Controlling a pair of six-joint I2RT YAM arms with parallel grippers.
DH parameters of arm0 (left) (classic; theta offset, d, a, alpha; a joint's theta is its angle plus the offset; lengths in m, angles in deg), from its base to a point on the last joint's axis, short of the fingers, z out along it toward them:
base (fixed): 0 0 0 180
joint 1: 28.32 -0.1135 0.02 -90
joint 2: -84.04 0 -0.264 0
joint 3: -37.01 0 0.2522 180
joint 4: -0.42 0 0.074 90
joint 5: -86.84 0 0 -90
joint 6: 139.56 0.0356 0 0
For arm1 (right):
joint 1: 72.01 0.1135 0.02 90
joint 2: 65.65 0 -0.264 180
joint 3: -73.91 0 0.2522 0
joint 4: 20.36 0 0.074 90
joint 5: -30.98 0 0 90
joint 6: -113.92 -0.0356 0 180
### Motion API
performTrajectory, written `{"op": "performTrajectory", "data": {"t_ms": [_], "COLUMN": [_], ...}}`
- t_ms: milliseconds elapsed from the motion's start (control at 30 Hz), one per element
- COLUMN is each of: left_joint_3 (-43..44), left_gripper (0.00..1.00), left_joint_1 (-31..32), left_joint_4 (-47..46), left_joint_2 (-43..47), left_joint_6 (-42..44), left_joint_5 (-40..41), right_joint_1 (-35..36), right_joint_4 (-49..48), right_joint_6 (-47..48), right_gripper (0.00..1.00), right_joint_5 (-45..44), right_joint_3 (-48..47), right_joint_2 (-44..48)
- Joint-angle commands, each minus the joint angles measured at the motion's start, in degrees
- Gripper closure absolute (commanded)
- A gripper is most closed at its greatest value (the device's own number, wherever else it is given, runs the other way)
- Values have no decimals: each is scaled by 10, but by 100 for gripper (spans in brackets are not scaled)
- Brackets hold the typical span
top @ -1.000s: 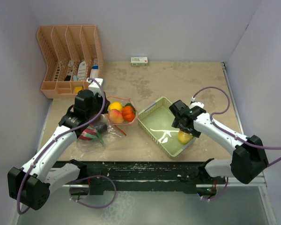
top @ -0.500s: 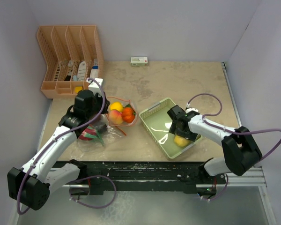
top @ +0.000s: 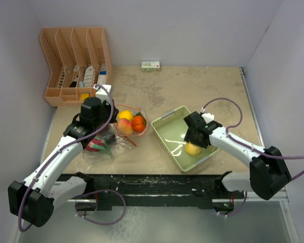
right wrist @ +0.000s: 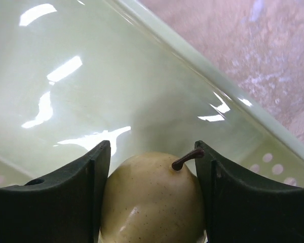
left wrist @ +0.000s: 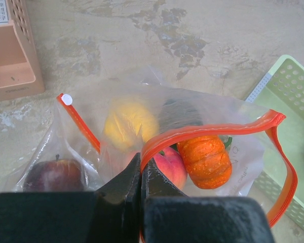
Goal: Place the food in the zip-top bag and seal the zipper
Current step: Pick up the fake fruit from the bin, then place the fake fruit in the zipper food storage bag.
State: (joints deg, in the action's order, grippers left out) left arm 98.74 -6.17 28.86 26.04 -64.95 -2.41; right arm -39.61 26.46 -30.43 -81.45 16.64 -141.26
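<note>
My left gripper [left wrist: 141,164] is shut on the orange-red zipper [left wrist: 213,130], holding the zip-top bag [top: 122,143] open at its mouth. Through the clear plastic I see an orange pumpkin [left wrist: 205,159], a peach [left wrist: 169,169], a yellow fruit [left wrist: 129,124] and a dark red apple [left wrist: 53,174]. The white slider tab [left wrist: 66,99] sits at the strip's left end. My right gripper [right wrist: 152,147] is down inside the pale green tray [top: 167,121], its fingers pressed on both sides of a yellow pear [right wrist: 152,202] with a brown stem.
An orange file organizer [top: 76,61] stands at the back left. A small carton [top: 150,65] lies by the back wall. Walls close in on the left, back and right.
The right gripper's jaws have closed in on the pear inside the tray, and the tray has shifted slightly. The left arm and the bag have not moved.
</note>
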Motion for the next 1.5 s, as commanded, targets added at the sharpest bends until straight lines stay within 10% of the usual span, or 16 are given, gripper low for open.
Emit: {"op": "performTrajectory", "data": {"t_ms": [0, 800, 1300, 1467], "left_joint_3": [7, 29, 53, 55], "left_gripper": [100, 100, 100, 100], "left_joint_1": [-3, -3, -3, -3], "left_joint_4": [-21, -7, -7, -9], "left_joint_2": [8, -9, -18, -21], "left_joint_6": [5, 8, -4, -9], "left_joint_5": [6, 7, -22, -31], "right_joint_1": [1, 249, 273, 279], "right_joint_4": [-7, -206, -286, -311], "right_joint_6": [52, 125, 115, 144], "right_gripper": [100, 100, 100, 81], "right_joint_5": [-5, 87, -198, -256], "right_joint_3": [-71, -424, -457, -480], "right_joint_2": [49, -141, -259, -283]}}
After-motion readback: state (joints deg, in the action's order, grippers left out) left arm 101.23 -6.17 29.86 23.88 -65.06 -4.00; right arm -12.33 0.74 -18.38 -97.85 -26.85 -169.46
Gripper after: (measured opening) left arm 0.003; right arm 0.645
